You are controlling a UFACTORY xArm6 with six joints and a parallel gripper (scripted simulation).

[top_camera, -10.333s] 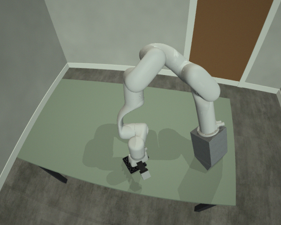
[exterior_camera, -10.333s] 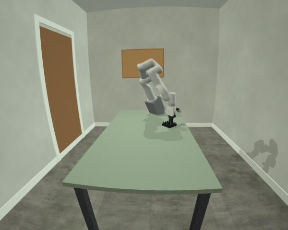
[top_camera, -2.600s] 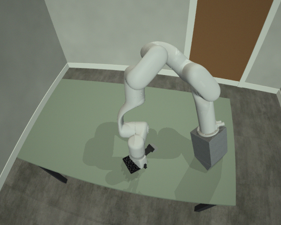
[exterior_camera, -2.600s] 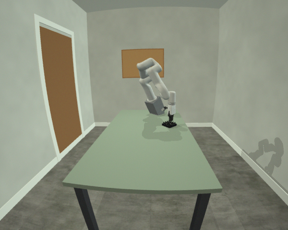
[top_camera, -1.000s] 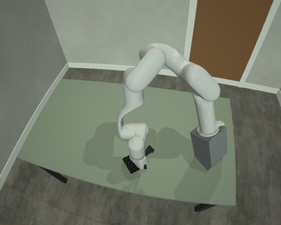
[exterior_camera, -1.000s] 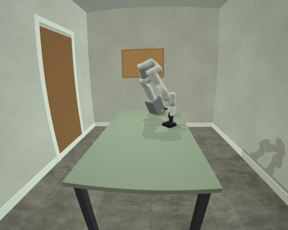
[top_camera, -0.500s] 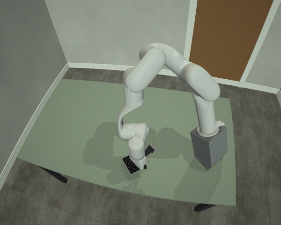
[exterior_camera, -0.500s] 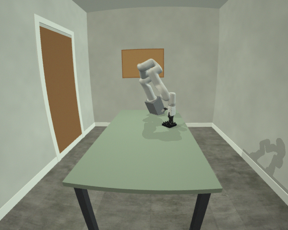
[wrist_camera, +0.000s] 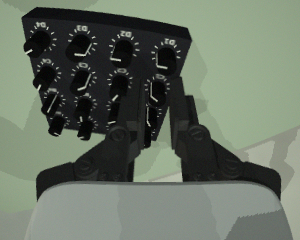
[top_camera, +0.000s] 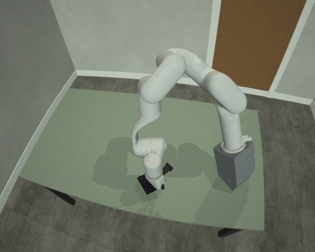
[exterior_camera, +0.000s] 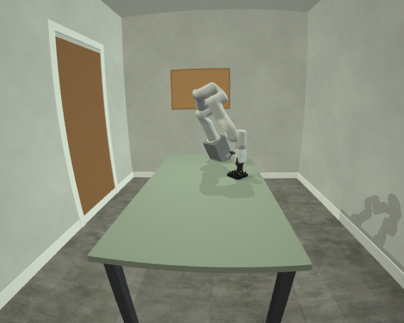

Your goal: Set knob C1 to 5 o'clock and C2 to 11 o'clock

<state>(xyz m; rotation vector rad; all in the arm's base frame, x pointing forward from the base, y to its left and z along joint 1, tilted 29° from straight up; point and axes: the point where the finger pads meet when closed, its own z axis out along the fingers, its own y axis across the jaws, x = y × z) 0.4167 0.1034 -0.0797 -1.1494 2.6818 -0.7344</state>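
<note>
The black knob box point(top_camera: 144, 184) point(exterior_camera: 233, 175) point(wrist_camera: 101, 36) stands on the table. In the wrist view its names are upside down, with row D at the top and knob 1 at the right. My gripper point(exterior_camera: 240, 169) point(wrist_camera: 157, 93) points down over the right part of the box, its fingers a little apart. Knob C1 point(wrist_camera: 158, 94) shows between the fingers with a narrow gap on each side. Its line leans to the upper left in the wrist view, around 4 or 5 o'clock. Knob C2 point(wrist_camera: 119, 86) is just left of the left finger, its line toward the lower left, roughly 1 o'clock.
Knob D1 point(wrist_camera: 167, 57) is just beyond the fingertips, and D2 point(wrist_camera: 123, 52) is beside it. The fingers partly hide the row A and B knobs nearest them. The arm's grey base block point(top_camera: 234, 168) point(exterior_camera: 217, 149) stands on the green table point(top_camera: 97, 114) point(exterior_camera: 202, 222).
</note>
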